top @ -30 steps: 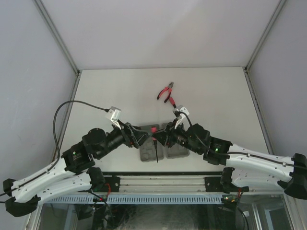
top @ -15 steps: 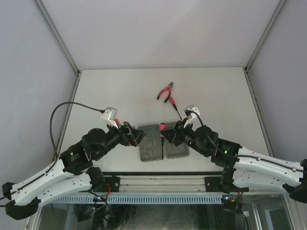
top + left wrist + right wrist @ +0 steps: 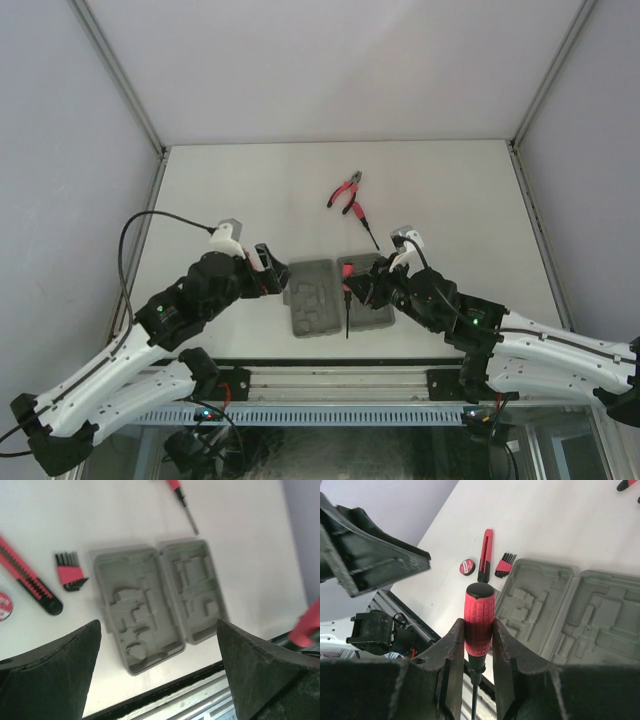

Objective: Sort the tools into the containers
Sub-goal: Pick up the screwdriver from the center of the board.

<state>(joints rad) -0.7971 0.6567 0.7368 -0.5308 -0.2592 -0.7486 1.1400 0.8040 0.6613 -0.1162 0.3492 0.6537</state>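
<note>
The grey tool case lies open in two halves, its moulded slots bare. My right gripper is shut on the long thin screwdriver, red handle up, shaft hanging over the case's middle. My left gripper is open and empty at the case's left edge. Red-handled pliers and the short red-black driver lie beyond the case. The comb-like piece and the round red disc lie left of the case.
A red-and-black utility knife lies left of the comb-like piece, also in the right wrist view. The table's near edge and metal rail run just below the case. Grey walls enclose the table.
My left gripper has drawn back left off the case. My right gripper has carried the screwdriver a little to the right, over the seam between the halves.
</note>
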